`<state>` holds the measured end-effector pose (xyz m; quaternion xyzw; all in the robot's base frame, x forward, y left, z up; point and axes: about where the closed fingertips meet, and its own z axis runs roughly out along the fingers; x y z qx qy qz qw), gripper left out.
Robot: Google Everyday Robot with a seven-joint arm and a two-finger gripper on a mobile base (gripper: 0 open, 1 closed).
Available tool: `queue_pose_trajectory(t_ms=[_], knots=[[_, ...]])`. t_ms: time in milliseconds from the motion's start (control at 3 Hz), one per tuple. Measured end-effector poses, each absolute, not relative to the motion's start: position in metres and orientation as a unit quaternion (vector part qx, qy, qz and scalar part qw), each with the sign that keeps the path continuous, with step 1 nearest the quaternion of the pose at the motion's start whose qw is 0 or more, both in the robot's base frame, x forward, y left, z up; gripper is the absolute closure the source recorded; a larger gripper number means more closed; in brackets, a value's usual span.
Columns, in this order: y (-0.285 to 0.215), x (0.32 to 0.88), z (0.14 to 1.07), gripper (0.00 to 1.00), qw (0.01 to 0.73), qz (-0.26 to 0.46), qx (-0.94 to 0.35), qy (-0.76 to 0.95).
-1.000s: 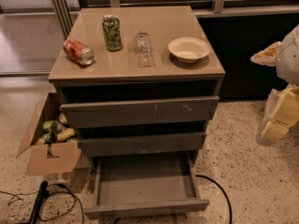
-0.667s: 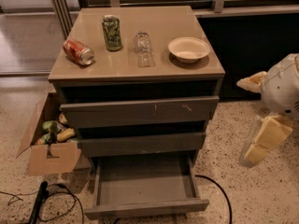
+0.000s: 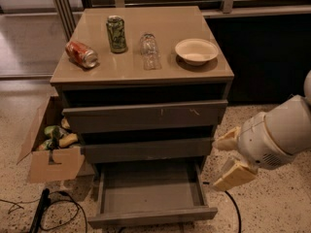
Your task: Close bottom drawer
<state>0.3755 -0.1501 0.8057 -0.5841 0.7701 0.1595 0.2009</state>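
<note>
The bottom drawer [image 3: 150, 215] of the grey-brown cabinet is pulled far out; its flat grey inside [image 3: 148, 188] is bare. Its plain front panel faces me at the lower edge of the view. Above it sit the mid-width drawer front [image 3: 146, 150] and the widest drawer front [image 3: 145, 115] with pale scratch marks, both only slightly out. My gripper [image 3: 228, 159] is to the right of the cabinet, beside the open drawer's right side and a little above it. Its two cream fingers [image 3: 234, 175] are spread apart with nothing between them.
On the cabinet top [image 3: 131, 69] lie a red can on its side [image 3: 81, 53], an upright green can [image 3: 116, 33], a clear bottle lying down [image 3: 149, 50] and a white bowl [image 3: 196, 51]. An open cardboard box [image 3: 48, 147] with items stands left. Cables [image 3: 53, 208] lie on the floor.
My arm has moved left and downward from the right edge toward the cabinet's right side. The gripper now sits close to the open drawer. The drawers have not moved.
</note>
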Motion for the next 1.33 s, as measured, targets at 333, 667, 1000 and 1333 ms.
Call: queue_pose_trajectory(t_ms=[333, 667, 1000, 1333], knots=[[-0.1368, 0.37, 0.7728, 0.58, 0.202, 0.177, -0.586, 0.765], [-0.1359, 0.3703, 0.7695, 0.82, 0.203, 0.176, -0.586, 0.765], [-0.1359, 0.3703, 0.7695, 1.0, 0.203, 0.176, -0.586, 0.765], [-0.1359, 0.3703, 0.7695, 1.0, 0.203, 0.176, -0.586, 0.765]])
